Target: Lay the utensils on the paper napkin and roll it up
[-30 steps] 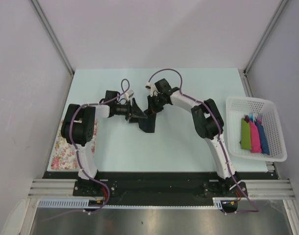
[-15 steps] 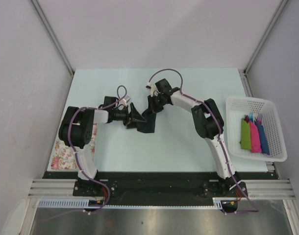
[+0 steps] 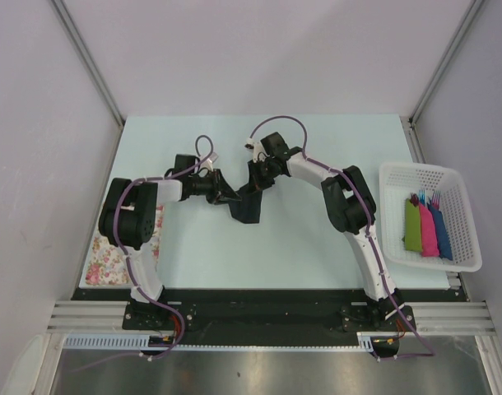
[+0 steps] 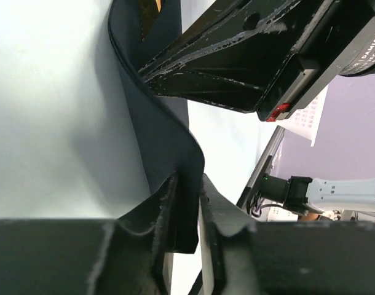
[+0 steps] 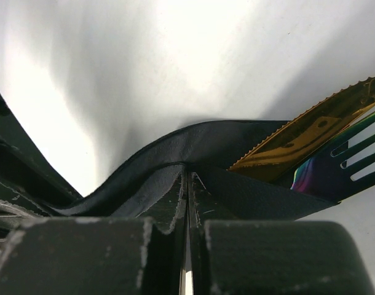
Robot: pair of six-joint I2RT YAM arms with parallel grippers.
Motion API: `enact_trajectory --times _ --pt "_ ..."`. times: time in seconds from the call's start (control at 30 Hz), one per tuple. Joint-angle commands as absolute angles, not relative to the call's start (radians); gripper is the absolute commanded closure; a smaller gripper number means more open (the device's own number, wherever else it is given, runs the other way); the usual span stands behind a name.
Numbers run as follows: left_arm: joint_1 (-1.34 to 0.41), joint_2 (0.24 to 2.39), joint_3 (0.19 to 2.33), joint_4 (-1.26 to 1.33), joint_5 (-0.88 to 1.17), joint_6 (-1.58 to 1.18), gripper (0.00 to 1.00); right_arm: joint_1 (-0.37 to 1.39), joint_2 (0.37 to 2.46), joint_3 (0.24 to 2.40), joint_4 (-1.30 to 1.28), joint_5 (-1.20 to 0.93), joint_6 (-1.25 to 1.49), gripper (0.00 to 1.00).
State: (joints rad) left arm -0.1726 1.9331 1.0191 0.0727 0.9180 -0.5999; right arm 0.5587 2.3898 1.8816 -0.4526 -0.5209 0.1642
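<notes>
The black paper napkin (image 3: 248, 210) lies mid-table, partly lifted and folded between both grippers. My left gripper (image 3: 227, 198) is closing on its left edge; in the left wrist view the sheet (image 4: 158, 126) curves up from the jaws (image 4: 189, 203). My right gripper (image 3: 255, 183) is shut on its far edge (image 5: 187, 175). In the right wrist view the napkin (image 5: 193, 141) wraps over a yellow-orange serrated knife (image 5: 310, 132) and a fork (image 5: 350, 161) with shiny tines. The utensils are hidden in the top view.
A white basket (image 3: 399, 177) at the right edge holds green (image 3: 412, 226), pink (image 3: 428, 230) and blue (image 3: 443, 233) bundles. A floral cloth (image 3: 103, 259) lies at the left under the left arm. The right arm's gripper body (image 4: 249, 55) is close above the left jaws.
My left gripper has moved slightly down, closing on the napkin's edge. The napkin looks about as wide as before. The right gripper has stayed put.
</notes>
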Motion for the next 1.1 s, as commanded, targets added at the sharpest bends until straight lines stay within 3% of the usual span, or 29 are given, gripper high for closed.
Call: enact_trajectory --times 0.0,0.23,0.83,1.07 --pt "-0.196 1.879 1.08 0.031 0.907 -0.551 0.8 0.568 2.451 1.851 -0.448 -0.439 0.143 0.99" --pt "-0.245 1.922 1.124 -0.034 0.91 -0.515 0.96 0.569 2.453 1.852 -0.448 -0.436 0.149 0.99" --pt "-0.296 2.069 1.127 -0.086 0.71 -0.549 1.0 0.563 2.434 1.844 -0.449 -0.46 0.15 0.99" --pt "-0.296 2.086 1.147 -0.178 0.635 -0.5 1.0 0.505 2.381 1.847 -0.373 -0.642 0.238 0.91"
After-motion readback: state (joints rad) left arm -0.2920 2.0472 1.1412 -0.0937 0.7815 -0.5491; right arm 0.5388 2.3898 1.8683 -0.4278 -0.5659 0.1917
